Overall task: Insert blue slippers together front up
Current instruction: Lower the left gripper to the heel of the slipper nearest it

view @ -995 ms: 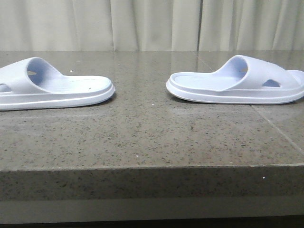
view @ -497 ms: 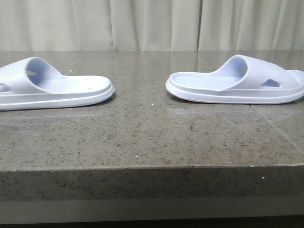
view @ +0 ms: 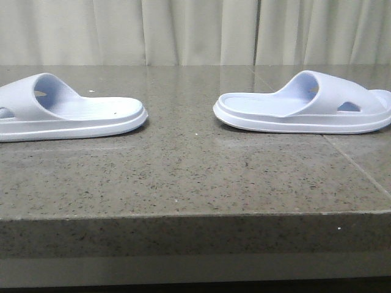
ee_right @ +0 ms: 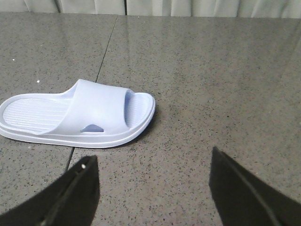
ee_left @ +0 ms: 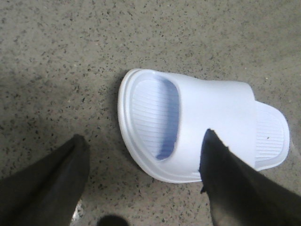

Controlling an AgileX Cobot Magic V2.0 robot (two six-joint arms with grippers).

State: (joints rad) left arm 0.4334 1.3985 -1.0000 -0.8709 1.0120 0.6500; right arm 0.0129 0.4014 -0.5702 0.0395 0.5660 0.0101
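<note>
Two pale blue slippers lie flat, soles down, on the speckled stone table (view: 195,177). The left slipper (view: 67,113) is at the left edge of the front view, the right slipper (view: 305,107) at the right; their open ends face each other across a gap. My left gripper (ee_left: 143,141) is open above the left slipper (ee_left: 202,125), one finger (ee_left: 235,183) over its strap, the other over bare stone. My right gripper (ee_right: 153,160) is open and empty, over bare table short of the right slipper (ee_right: 80,115). Neither gripper shows in the front view.
Pale curtains (view: 195,30) hang behind the table. The table's front edge (view: 195,215) runs across the front view. A seam (view: 354,165) in the stone runs under the right slipper.
</note>
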